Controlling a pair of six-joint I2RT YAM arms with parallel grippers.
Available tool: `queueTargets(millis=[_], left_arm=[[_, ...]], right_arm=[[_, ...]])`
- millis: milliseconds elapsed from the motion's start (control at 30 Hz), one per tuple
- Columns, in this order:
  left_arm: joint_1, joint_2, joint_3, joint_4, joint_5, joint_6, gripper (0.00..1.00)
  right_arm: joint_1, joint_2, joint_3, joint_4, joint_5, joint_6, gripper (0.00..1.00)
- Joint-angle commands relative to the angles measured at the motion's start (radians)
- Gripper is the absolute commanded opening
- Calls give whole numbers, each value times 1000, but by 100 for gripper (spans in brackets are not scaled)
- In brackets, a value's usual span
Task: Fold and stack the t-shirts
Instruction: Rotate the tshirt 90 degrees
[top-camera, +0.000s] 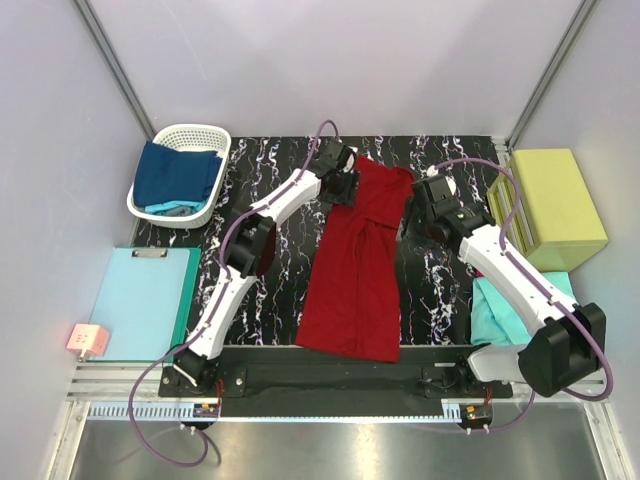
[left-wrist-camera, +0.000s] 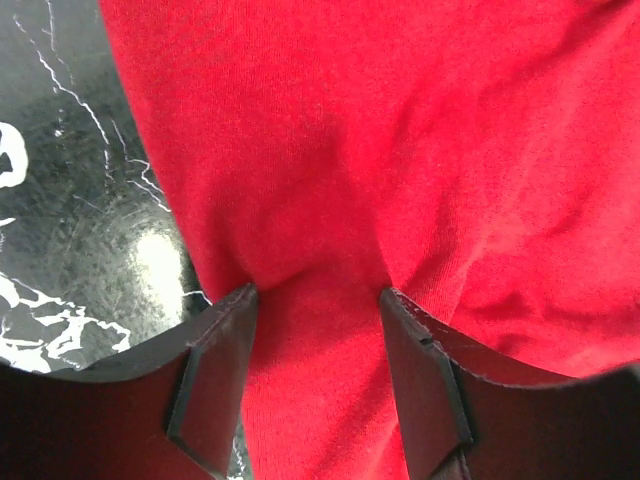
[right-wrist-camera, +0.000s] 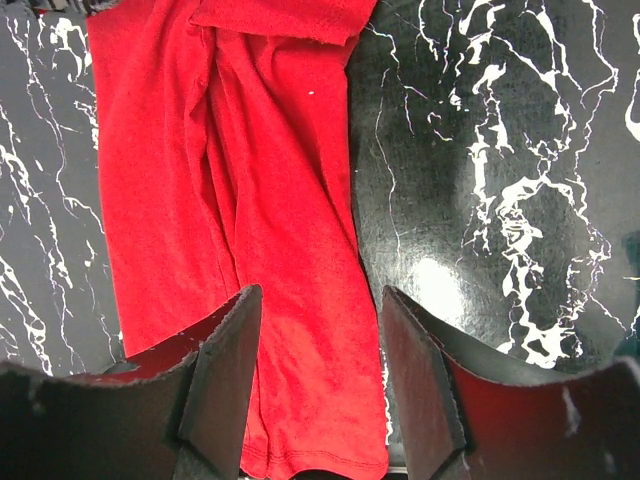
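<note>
White basket (top-camera: 190, 130) at the far left corner holds a navy blue shirt (top-camera: 175, 172), with a bit of teal cloth under it. The dark red t-shirt (top-camera: 355, 270) lies mid-counter (top-camera: 275, 160) as a narrow strip, its long axis running from the far edge to the near edge. Left gripper (left-wrist-camera: 318, 295) is spread wide, fingers pressed onto the far end of the red cloth. Right gripper (right-wrist-camera: 320, 295) gapes too, grasping nothing, over the shirt's right edge. There's bare marbled counter on both flanks. A teal shirt (top-camera: 495, 310) sits by the yellow-green box (top-camera: 550, 195).
</note>
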Motion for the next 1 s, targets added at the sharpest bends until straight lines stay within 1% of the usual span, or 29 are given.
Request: queueTargets(millis=[0, 67, 100, 167, 200, 333, 367, 567, 633, 667, 733, 767, 800, 833, 867, 900, 933, 967], left_arm=[[4, 3, 10, -7, -24, 10, 56], [9, 9, 4, -18, -52, 1, 51], [17, 9, -8, -24, -69, -12, 41], [27, 6, -38, -41, -115, -28, 33], [40, 5, -53, -45, -139, -45, 26], [80, -29, -153, -50, -179, -88, 20], [86, -47, -186, -47, -184, -87, 20], [110, -97, -272, -47, -253, -68, 20], [121, -109, -286, -48, -259, -70, 24], [124, -113, -295, -47, -253, -70, 34], [127, -127, -298, -47, -233, -64, 48], [127, -139, -303, -44, -204, -61, 60], [126, -156, -312, -33, -187, -64, 65], [123, -210, -329, -13, -172, -62, 69], [120, -245, -376, 29, -158, -62, 73], [110, -317, -401, 50, -155, -64, 82], [106, -352, -450, 69, -149, -67, 85], [103, -383, -467, 92, -133, -76, 87]], right_arm=[[3, -34, 25, -25, 24, 6, 60], [3, -40, 17, -26, 29, 8, 60], [3, -46, 7, -26, 34, 9, 60], [5, -54, -2, -25, 38, 14, 60], [3, -52, -13, -23, 38, 12, 60], [3, -46, -30, -13, 46, 14, 61], [5, -37, -33, -5, 44, 11, 61], [5, 35, -16, 10, 25, 8, 63], [3, 47, -12, 16, 20, 9, 63], [5, 58, -13, 20, 18, 6, 63], [5, 66, -15, 35, 14, -4, 64], [5, 70, -13, 38, 12, -9, 65], [3, 72, -9, 43, 6, -15, 68], [5, 74, -6, 53, 3, -30, 71], [5, 69, -6, 61, 1, -35, 73], [5, 70, -12, 70, 9, -35, 77], [3, 72, -13, 85, 12, -40, 78], [3, 87, -13, 92, 12, -44, 79]])
